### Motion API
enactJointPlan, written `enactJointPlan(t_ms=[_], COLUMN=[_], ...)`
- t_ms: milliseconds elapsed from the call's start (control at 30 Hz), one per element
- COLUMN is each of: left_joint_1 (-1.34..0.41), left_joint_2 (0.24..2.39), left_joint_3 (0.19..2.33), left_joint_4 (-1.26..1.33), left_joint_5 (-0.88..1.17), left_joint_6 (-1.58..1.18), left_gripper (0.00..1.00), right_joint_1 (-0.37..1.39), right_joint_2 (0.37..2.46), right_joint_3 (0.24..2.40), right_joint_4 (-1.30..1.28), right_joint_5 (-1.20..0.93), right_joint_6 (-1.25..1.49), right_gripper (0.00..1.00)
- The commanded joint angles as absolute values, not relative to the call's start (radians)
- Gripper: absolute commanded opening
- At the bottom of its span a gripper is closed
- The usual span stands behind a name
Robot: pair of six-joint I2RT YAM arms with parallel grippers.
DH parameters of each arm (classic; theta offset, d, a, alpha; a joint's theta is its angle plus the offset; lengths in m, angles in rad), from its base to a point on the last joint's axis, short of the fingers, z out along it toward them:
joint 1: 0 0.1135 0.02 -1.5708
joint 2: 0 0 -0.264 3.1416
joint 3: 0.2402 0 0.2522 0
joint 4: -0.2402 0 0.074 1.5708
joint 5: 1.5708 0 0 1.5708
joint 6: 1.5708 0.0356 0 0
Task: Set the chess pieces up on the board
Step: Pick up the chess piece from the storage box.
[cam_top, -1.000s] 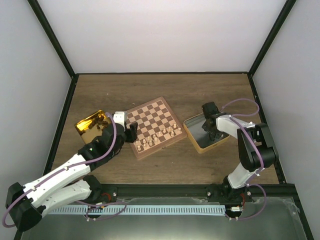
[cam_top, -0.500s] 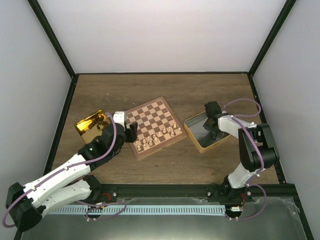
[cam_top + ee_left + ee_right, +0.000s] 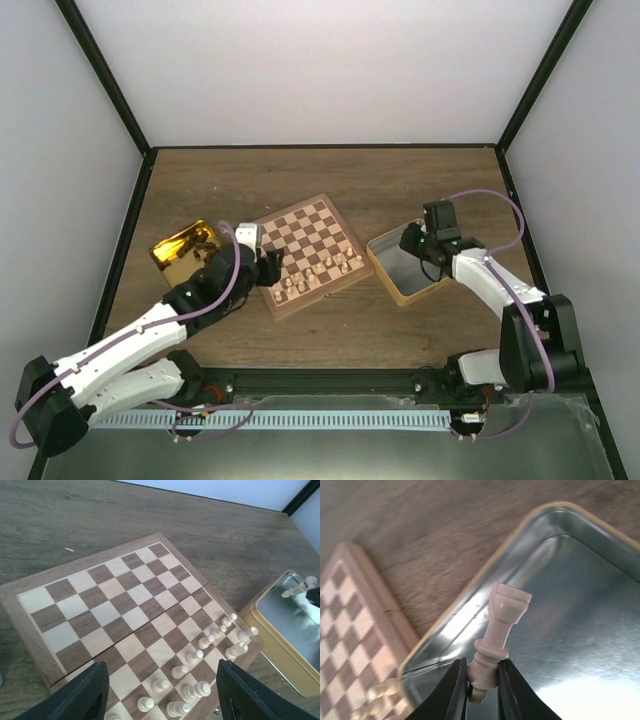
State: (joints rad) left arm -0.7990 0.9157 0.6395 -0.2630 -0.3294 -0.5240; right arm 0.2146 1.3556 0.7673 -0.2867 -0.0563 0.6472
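The board (image 3: 300, 225) lies at the table's middle, with cream chess pieces (image 3: 320, 272) in two rows along its near edge. The left wrist view shows these pieces (image 3: 200, 655) upright on the board (image 3: 115, 595). My left gripper (image 3: 262, 262) hovers open over the board's left edge, its jaws (image 3: 165, 695) empty. My right gripper (image 3: 418, 243) hangs over the silver tin (image 3: 385, 270), shut on a cream rook-like piece (image 3: 502, 620). Its fingers (image 3: 481, 672) pinch the piece near its head, lifted off the tin floor (image 3: 580, 595). The held piece (image 3: 297, 587) also shows in the left wrist view.
A shiny gold tin (image 3: 180, 248) sits left of the board, close behind my left arm. The silver tin has a tan rim (image 3: 270, 645) right of the board. Black frame posts and grey walls enclose the table.
My right gripper has shut on the cream piece and lifted it off the tin floor while the arm swung outward. My left gripper has shifted slightly right towards the board.
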Motion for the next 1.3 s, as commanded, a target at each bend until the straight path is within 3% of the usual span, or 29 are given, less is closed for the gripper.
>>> enactJointPlan(t_ms=[0,333,667,933,1267], left_joint_1=[-0.796,-0.794,-0.793,-0.744,-0.703], left_joint_2=[0.933,0.983,1.113,1.257,1.469], left_joint_3=[0.688,0.706,0.779,0.863,0.963], left_joint_4=[-0.227,-0.168,-0.129,0.074,0.311], left_joint_5=[-0.245,-0.127,0.013,0.26,0.511], left_joint_6=[-0.558,-0.626,-0.654,-0.897,-1.137], left_gripper=[0.62,0.64,0.67,0.89,0.93], right_joint_1=[0.206,0.206,0.205,0.206,0.205], right_joint_2=[1.281,1.213,1.229,1.103,0.997], right_joint_3=[0.74,0.697,0.65,0.641,0.685], right_joint_4=[-0.198,-0.23,-0.221,-0.211,-0.15], right_joint_5=[-0.225,-0.258,-0.442,-0.548,-0.784], right_joint_6=[0.595,0.557,0.516,0.508,0.509], right_gripper=[0.03,0.02,0.01,0.01,0.02])
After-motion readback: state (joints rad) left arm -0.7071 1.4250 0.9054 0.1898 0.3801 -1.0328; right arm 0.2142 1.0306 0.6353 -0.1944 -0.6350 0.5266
